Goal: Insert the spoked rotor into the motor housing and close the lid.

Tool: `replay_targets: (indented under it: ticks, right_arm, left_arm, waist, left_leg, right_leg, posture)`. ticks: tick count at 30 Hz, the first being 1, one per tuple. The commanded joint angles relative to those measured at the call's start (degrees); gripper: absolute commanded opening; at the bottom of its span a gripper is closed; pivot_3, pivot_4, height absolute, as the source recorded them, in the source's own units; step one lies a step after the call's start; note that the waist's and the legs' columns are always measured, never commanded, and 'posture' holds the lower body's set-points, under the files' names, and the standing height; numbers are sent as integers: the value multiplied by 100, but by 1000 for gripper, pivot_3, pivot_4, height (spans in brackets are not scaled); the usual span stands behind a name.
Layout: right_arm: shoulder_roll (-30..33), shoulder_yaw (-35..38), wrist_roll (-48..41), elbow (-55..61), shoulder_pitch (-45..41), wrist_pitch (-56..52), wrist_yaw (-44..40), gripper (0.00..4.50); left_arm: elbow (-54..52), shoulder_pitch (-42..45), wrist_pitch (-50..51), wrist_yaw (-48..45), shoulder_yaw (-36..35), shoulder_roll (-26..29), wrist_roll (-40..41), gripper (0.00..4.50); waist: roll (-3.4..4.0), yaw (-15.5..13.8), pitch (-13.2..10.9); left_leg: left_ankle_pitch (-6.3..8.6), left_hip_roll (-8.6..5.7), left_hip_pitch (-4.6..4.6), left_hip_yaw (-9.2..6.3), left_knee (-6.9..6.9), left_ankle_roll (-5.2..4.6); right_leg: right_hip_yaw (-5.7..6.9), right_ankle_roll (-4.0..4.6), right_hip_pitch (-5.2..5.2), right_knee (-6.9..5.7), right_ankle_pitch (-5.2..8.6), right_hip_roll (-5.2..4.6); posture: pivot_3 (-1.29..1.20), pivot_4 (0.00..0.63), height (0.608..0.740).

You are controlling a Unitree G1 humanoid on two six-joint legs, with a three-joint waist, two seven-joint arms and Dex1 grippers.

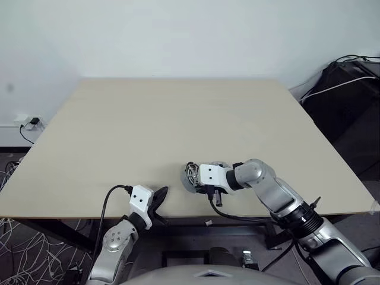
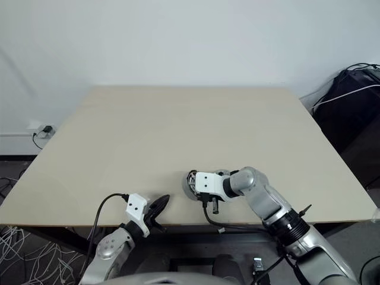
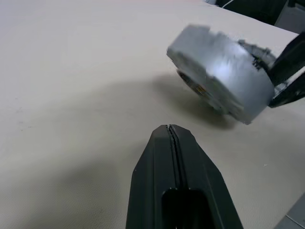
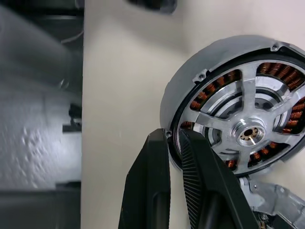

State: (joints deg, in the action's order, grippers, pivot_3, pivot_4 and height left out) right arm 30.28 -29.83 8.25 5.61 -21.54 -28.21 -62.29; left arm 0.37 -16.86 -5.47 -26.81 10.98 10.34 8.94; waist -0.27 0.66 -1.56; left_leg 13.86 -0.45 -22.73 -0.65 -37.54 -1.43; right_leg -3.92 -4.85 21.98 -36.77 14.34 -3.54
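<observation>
Right gripper (image 4: pixel 174 138) is nearly shut, pinching the rim of the motor housing (image 4: pixel 233 102): one finger outside the grey wall, the other just inside it; grip sits on the edge so the open face stays clear.

Spoked rotor (image 4: pixel 248 126) looks already seated inside; silver spokes and hub sit over the copper windings, flush within the housing rim; so the insert step reads as done, my judgement.

Housing is tilted, one side lifted off the table (image 1: pixel 178 124), near the front edge between the two arms; left wrist view shows its grey shell (image 3: pixel 217 76) canted with shadow under it; probably being tipped up to reposition or present it, can't say which.

Left gripper (image 3: pixel 170 131) is fully shut, holding nothing; it hovers low over the table just short of the housing, pointing at it; parked there, likely as a brace or waiting for its turn.

Lid (image 4: pixel 279 202): a grey metal piece lies just beside the housing on the table, partly behind the right fingers; likely the lid, too little visible to be sure.

Next needs: set housing flat, release rim, pick up lid and centre it on the hub; risk is the edge pinch slipping while tilted.
</observation>
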Motion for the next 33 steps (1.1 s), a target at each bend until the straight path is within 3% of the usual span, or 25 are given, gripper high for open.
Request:
replay_targets:
  ticks: [1,18,31,33]
  right_arm:
    - [-47,207,-16,189,-164,-231,243,104]
    - [-285,45,-11,-122,-251,-570,752,104]
    - [-1033,474,-673,283,-266,-1069,1251,4268]
    - [-1244,702,-900,425,-298,-1218,1379,4465]
  left_arm:
    - [-64,97,-64,-12,28,-31,-46,0]
    - [-3,46,-107,-17,22,-30,-33,0]
    - [41,42,-122,-32,31,-28,-31,0]
    - [60,45,-133,-40,30,-27,-30,0]
  waist:
    - [0,-1,0]
    - [0,0,0]
    - [2,17,0]
    - [2,22,0]
  left_leg:
    - [0,0,0,0,0,0]
    - [1,-2,0,0,-1,1]
    - [2,0,-1,-1,1,3]
    - [2,2,-1,-2,1,3]
  right_leg:
    - [0,0,-1,0,0,0]
    - [0,0,-1,1,0,-3]
    - [0,0,2,0,0,-1]
    - [0,0,2,-1,0,0]
  posture:
    - [0,0,740]
    - [0,0,740]
    - [0,0,740]
    - [0,0,740]
